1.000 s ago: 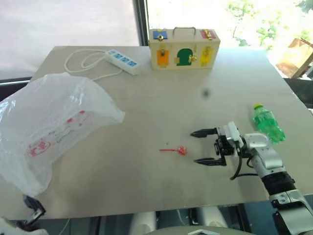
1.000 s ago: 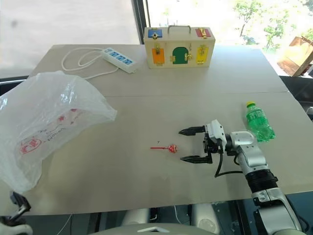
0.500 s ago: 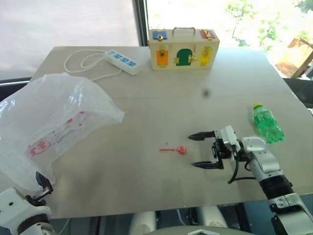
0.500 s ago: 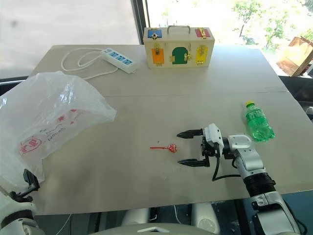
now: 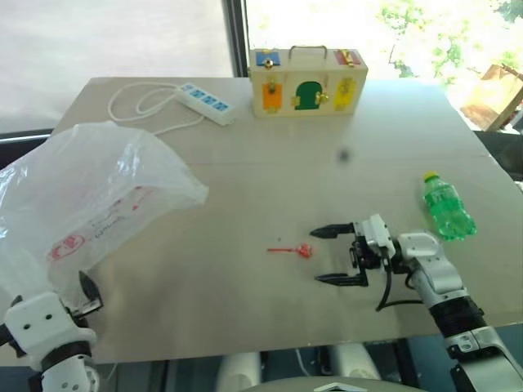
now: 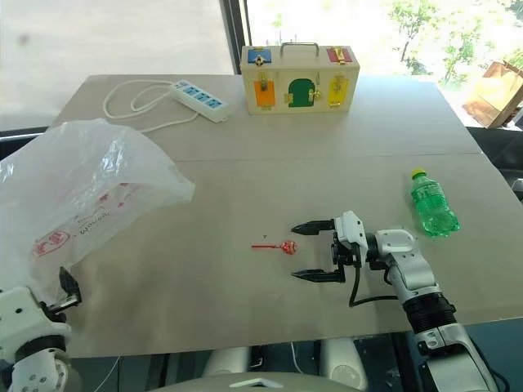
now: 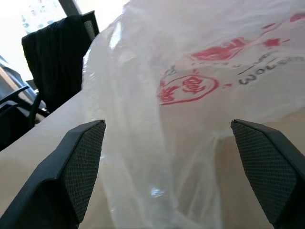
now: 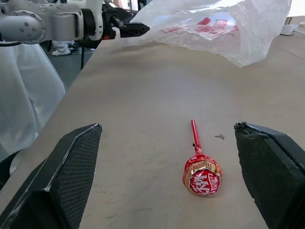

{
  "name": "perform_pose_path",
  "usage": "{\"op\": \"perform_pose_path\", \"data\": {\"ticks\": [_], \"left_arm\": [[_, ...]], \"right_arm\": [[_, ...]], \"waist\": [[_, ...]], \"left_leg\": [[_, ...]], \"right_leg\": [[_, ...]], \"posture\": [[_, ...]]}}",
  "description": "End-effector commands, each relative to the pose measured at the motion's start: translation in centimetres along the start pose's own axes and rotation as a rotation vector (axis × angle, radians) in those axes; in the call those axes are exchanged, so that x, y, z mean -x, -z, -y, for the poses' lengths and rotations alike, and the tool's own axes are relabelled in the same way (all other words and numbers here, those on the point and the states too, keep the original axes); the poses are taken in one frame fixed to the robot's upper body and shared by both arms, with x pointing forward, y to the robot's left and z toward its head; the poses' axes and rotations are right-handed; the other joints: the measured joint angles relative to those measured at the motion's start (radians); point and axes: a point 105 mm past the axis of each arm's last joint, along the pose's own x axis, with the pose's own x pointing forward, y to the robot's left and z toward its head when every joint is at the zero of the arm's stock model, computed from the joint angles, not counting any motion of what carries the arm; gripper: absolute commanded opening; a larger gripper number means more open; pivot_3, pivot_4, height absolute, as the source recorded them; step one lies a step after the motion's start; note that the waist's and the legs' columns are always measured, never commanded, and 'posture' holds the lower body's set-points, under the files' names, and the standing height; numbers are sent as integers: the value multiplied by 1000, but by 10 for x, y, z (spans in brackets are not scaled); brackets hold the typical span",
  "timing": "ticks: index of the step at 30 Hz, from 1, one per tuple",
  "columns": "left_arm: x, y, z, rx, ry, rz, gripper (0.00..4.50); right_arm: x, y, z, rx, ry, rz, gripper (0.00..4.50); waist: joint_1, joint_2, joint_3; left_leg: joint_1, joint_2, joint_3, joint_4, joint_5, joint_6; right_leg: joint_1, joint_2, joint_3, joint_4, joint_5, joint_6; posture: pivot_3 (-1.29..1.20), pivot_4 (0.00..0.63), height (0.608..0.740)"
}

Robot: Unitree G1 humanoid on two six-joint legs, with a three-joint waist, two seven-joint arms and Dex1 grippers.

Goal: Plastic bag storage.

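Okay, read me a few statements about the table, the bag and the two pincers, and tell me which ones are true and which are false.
1. The plastic bag lies at the table's left side. True.
2. The right pincer is shut on the lollipop. False: it is open, and the lollipop lies on the table just ahead of its fingertips.
3. The green bottle stands upright. False: it lies on its side.
4. The left pincer is open, facing the bag. True.
5. The power strip sits inside the bag. False: it lies beyond the bag, near the wooden lock box.

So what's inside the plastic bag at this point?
Nothing visible inside the plastic bag: through its film only red print and folds show. Its crumpled lower end by the left claw is too bunched to tell.
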Motion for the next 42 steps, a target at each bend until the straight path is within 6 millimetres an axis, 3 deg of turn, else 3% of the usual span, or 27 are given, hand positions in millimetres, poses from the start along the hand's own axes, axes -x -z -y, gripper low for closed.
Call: {"op": "perform_pose_path", "data": {"ticks": [1,6,12,22,27,30,36,42], "left_arm": [[3,4,-18,1,-80,-14,4456],[6,24,-23,43,-123,-107,4456],[1,24,-22,85,-123,-93,4456],[-1,17,-19,143,-97,-68,214],[-14,1,-12,192,-107,-10,102],[-38,-22,6,239,-78,63,102],[-93,-82,81,331,130,194,102],[-115,-113,143,339,331,251,102]], "right_arm": [[-1,-9,2,53,-5,15,4500],[-2,-9,2,55,-8,14,4500],[-2,-8,3,59,-3,12,4500],[-2,-7,0,60,2,5,4500],[-3,-7,5,43,47,12,4500],[-5,-9,11,33,81,20,4500],[-8,-16,13,4,111,16,4500],[-8,-14,10,24,146,-72,4500]], "waist": [[0,0,0],[1,0,0],[2,0,0],[2,0,0],[4,0,0],[15,0,0],[31,0,0],[26,0,0]], "left_leg": [[0,0,0,0,0,0],[0,0,0,0,1,1],[0,0,-1,1,1,1],[1,0,-1,1,1,1],[1,0,-1,1,1,1],[1,0,-2,2,1,1],[0,-2,-3,10,2,3],[0,-3,0,11,3,4]], "right_leg": [[0,0,0,0,0,0],[0,5,-1,0,0,0],[1,5,-1,1,0,0],[1,4,-1,1,0,0],[1,4,-1,1,0,0],[2,5,-2,3,0,0],[3,5,-3,11,0,0],[3,8,-3,13,2,4]], "posture": [[0,150,732],[0,150,732],[0,150,732],[0,150,732],[0,150,732],[0,150,732],[0,150,732],[0,150,732]]}}
